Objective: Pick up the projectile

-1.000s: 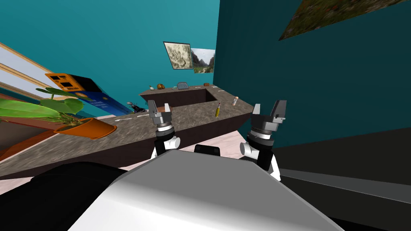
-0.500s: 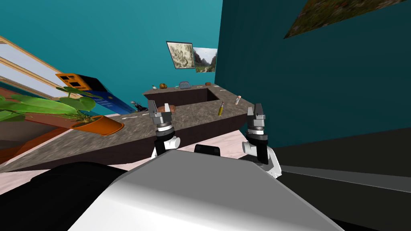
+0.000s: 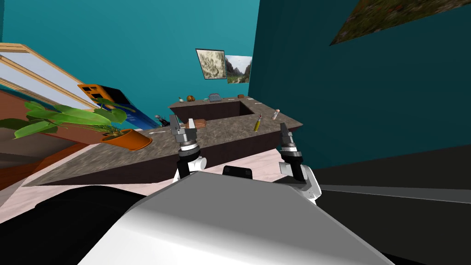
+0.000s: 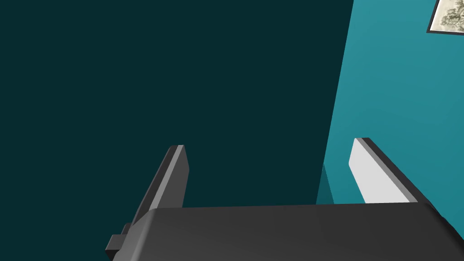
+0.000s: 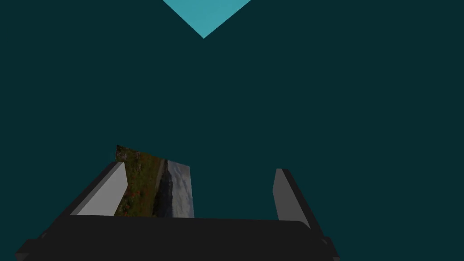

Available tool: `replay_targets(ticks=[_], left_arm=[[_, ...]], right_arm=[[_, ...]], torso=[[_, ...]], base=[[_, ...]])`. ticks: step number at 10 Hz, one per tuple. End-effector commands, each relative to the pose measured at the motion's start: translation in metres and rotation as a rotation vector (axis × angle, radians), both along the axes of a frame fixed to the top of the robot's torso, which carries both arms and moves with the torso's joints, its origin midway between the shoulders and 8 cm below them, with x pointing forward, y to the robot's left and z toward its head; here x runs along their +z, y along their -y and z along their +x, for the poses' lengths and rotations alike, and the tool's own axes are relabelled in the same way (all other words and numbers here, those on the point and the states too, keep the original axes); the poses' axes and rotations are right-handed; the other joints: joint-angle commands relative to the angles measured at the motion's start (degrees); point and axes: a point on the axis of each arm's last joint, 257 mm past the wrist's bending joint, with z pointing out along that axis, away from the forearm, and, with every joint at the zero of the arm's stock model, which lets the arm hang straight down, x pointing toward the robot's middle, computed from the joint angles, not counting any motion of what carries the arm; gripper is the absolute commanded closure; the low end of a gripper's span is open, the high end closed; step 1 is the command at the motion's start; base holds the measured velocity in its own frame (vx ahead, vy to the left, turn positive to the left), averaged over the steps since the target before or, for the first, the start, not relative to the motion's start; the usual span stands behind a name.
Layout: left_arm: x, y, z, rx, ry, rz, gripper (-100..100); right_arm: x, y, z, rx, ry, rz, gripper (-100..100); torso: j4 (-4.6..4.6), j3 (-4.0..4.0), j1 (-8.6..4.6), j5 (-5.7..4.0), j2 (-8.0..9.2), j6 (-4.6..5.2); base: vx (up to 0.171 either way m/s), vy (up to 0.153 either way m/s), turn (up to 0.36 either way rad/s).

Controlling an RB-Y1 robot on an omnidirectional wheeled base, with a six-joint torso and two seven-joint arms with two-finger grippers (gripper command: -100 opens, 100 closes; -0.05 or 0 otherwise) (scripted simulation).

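Note:
The projectile (image 3: 258,123) is a slim yellow, bullet-shaped piece with a dark tip. It lies on the speckled brown counter (image 3: 221,135) near the counter's right corner. My left gripper (image 3: 182,121) is raised in front of the counter, left of the projectile and apart from it. Its fingers stand open with nothing between them in the left wrist view (image 4: 269,144). My right gripper (image 3: 285,131) is held up just off the counter's right end, below and right of the projectile. It is turned edge-on in the head view. The right wrist view (image 5: 199,167) shows it open and empty.
A plant in an orange pot (image 3: 126,138) sits on the counter's left part, and a brown block (image 3: 199,123) lies behind my left gripper. A small pale bottle (image 3: 275,113) lies beyond the projectile. Small items line the far counter (image 3: 214,97). A dark teal wall (image 3: 368,101) rises on the right.
My view has swung, so the counter and plant sit further right in the picture. My right hand has rolled from broadside to edge-on and moved slightly lower. The left arm holds still.

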Motion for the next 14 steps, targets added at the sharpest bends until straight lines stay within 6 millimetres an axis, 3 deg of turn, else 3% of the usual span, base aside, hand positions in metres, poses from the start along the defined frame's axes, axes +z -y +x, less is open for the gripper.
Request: replay_targets(ticks=[1, 3, 4, 9, 10, 13, 14], left_arm=[[0.0, 0.0, 0.0, 0.0, 0.0, 0.0, 0], [0.0, 0.0, 0.0, 0.0, 0.0, 0.0, 0], [0.0, 0.0, 0.0, 0.0, 0.0, 0.0, 0], [0.0, 0.0, 0.0, 0.0, 0.0, 0.0, 0], [0.0, 0.0, 0.0, 0.0, 0.0, 0.0, 0], [0.0, 0.0, 0.0, 0.0, 0.0, 0.0, 0], [0.0, 0.0, 0.0, 0.0, 0.0, 0.0, 0]], right_arm=[[-0.018, 0.01, 0.011, -0.047, -0.049, -0.058, -100], [-0.043, 0.029, 0.028, -0.124, -0.12, -0.155, -100], [-0.045, 0.03, 0.029, -0.125, -0.125, -0.154, -100], [-0.101, 0.088, 0.061, -0.314, -0.292, -0.371, -100], [-0.105, 0.089, 0.061, -0.315, -0.3, -0.371, -100], [-0.129, 0.124, 0.075, -0.413, -0.383, -0.473, -100], [-0.133, 0.125, 0.074, -0.414, -0.391, -0.473, -100]], torso=[[0.0, 0.0, 0.0, 0.0, 0.0, 0.0], [-0.02, -0.03, -0.08, -0.02, -0.05, 0.0], [-0.02, -0.03, 0.07, 0.0, -0.05, -0.01], [-0.03, -0.08, 0.03, 0.01, -0.15, -0.01], [-0.03, -0.08, 0.0, 0.0, -0.13, 0.0], [-0.06, -0.16, -0.13, -0.03, -0.28, -0.01], [-0.07, -0.2, -0.09, -0.02, -0.35, 0.0]], base=[[-0.048, 0.072, 0.029], [-0.052, 0.099, 0.058], [-0.041, 0.095, 0.009], [-0.04, 0.097, 0.064], [-0.021, 0.063, 0.016], [0.017, 0.069, 0.075], [0.028, 0.052, 0.028]])
